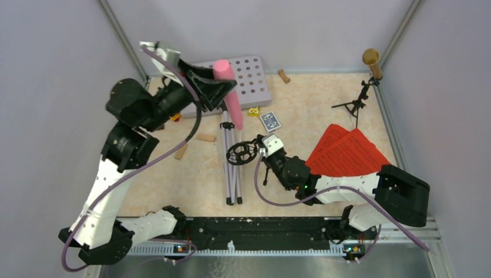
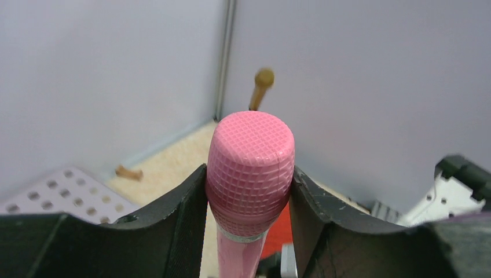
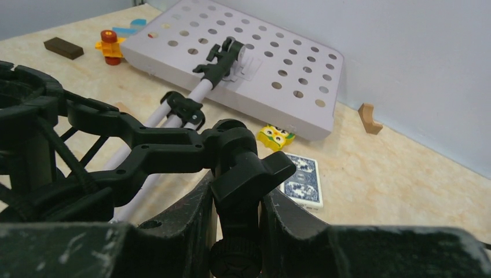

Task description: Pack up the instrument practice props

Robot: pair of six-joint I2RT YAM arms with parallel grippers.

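Note:
The pink microphone (image 1: 231,101) hangs head-up above the table, its ribbed head (image 2: 250,168) clamped between the fingers of my left gripper (image 1: 223,87), which is shut on it. My right gripper (image 1: 259,152) is shut on the stem of a black ring-shaped mic holder (image 1: 240,152). The grey hole-punched tray (image 1: 252,78) lies at the back, with its silver tripod pole (image 1: 231,168) running toward me. Red sheet-music pages (image 1: 347,152) lie at the right. The gold microphone (image 1: 372,61) stands on a black tripod (image 1: 354,104) in the far right corner.
A blue card deck (image 1: 270,121) and a yellow toy (image 3: 276,137) lie just in front of the tray. Wooden blocks (image 1: 205,138) are scattered left of the pole, and another block (image 1: 283,76) lies by the back wall. Grey walls enclose the table on three sides.

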